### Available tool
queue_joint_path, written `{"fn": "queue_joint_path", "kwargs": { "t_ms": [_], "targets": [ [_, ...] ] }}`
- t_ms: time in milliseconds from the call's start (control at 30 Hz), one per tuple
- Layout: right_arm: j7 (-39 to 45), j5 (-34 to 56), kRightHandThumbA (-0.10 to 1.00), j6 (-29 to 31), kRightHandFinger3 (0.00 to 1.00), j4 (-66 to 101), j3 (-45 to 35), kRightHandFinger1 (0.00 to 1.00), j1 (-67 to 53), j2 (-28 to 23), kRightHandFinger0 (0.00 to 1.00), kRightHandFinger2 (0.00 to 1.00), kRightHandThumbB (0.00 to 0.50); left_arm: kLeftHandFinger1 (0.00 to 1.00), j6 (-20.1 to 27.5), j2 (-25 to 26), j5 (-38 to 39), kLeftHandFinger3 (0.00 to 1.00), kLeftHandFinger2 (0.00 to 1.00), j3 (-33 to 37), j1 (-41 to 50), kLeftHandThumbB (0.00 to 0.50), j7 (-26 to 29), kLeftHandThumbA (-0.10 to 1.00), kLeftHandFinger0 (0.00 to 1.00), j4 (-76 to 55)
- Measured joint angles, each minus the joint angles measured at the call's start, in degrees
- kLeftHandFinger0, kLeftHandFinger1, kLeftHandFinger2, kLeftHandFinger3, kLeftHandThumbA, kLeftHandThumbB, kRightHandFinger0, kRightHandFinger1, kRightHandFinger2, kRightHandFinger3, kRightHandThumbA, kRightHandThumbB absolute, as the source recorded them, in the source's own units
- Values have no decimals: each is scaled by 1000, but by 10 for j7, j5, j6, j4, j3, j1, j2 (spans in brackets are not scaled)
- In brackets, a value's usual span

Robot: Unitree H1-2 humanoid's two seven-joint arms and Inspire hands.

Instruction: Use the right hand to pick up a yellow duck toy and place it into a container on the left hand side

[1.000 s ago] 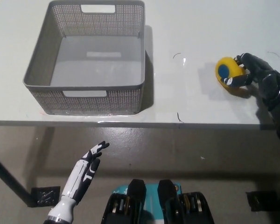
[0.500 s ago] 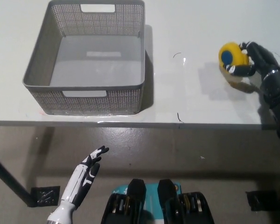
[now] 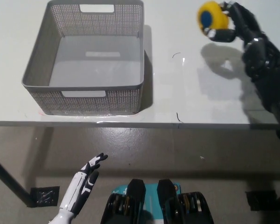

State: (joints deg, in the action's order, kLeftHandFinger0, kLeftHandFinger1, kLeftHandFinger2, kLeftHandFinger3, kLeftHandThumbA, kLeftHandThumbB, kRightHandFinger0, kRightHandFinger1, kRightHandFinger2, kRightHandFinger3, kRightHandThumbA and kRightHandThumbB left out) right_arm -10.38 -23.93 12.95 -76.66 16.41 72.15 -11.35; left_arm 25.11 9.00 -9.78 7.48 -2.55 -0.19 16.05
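Right robot hand (image 3: 234,24) grips yellow duck (image 3: 211,16) (above table (image 3: 200,93)).

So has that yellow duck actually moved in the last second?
Yes. The yellow duck, held in the black right hand, has risen off the table and shifted left, nearer the grey basket.

Lab or test room suggested: plain white table (image 3: 214,102) on black metal legs (image 3: 4,179), bare grey concrete-like floor (image 3: 177,154) seen below, grey perforated plastic basket (image 3: 86,95) set at 10 o'clock on otherwise sparse tabletop.
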Motion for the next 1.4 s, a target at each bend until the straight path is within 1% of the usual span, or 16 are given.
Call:
{"fn": "queue_joint_path", "kwargs": {
  "t_ms": [33,100,200,267,367,500,733,867,900,933,967,1000,1033,1067,1133,1400],
  "targets": [
    [-1,2,-100,0,623,3,-3,313,2,8,0,636,122,1000,0,0,0,1000,1000,0,0,500,0,1000,1000,0],
    [-2,5,-100,0,566,8,-8,299,5,25,0,613,134,1000,0,0,0,1000,1000,0,1,500,0,1000,1000,0],
    [-3,10,-100,1,551,13,-19,261,9,53,0,571,121,1000,0,0,-1,1000,1000,1,5,500,0,1000,1000,0],
    [-3,13,-100,1,622,14,-25,239,10,75,0,577,115,1000,0,0,-2,1000,1000,1,9,500,0,1000,1000,-1],
    [-4,19,-100,0,729,16,-30,288,13,105,0,670,100,1000,0,0,-4,1000,1000,2,11,500,0,1000,1000,-1],
    [-5,23,-100,0,781,17,-30,387,16,148,0,767,107,1000,0,0,-4,1000,1000,6,12,500,-1,1000,1000,-1],
    [-10,30,-100,-4,838,17,-30,415,28,201,1,775,97,1000,0,0,-4,1000,1000,9,13,500,-1,1000,1000,-1],
    [-13,30,-100,-5,816,15,-29,415,36,219,2,762,113,1000,0,0,-5,1000,1000,14,13,500,-1,1000,1000,-2],
    [-14,30,-52,-6,849,13,-29,462,38,222,50,800,151,1000,0,0,-5,1000,1000,16,13,500,-1,1000,1000,-2],
    [-15,30,229,-7,879,12,-29,494,38,224,210,748,183,1000,0,0,-6,1000,1000,18,13,500,-1,1000,1000,-3],
    [-15,30,435,-7,1000,12,-29,816,38,224,511,1000,397,1000,0,0,-6,1000,1000,18,13,500,-1,1000,1000,-3],
    [-16,30,637,-8,1000,11,-28,1000,39,226,1000,1000,306,1000,0,0,-7,1000,1000,20,13,500,-1,1000,1000,-3],
    [-17,30,672,-11,1000,10,-27,1000,38,229,1000,1000,325,1000,0,0,-8,1000,1000,21,13,500,-1,1000,1000,-5],
    [-12,30,823,-14,1000,10,-25,1000,39,229,1000,1000,391,1000,0,0,-9,1000,1000,22,12,500,-1,1000,1000,-6],
    [1,30,952,-19,1000,10,-23,1000,39,228,1000,1000,495,1000,0,0,-11,1000,1000,23,12,500,-1,1000,1000,-8],
    [60,30,1000,-29,1000,18,-10,1000,39,218,1000,1000,497,1000,0,4,-23,1000,1000,29,11,500,-1,1000,1000,-18]
  ]
}}
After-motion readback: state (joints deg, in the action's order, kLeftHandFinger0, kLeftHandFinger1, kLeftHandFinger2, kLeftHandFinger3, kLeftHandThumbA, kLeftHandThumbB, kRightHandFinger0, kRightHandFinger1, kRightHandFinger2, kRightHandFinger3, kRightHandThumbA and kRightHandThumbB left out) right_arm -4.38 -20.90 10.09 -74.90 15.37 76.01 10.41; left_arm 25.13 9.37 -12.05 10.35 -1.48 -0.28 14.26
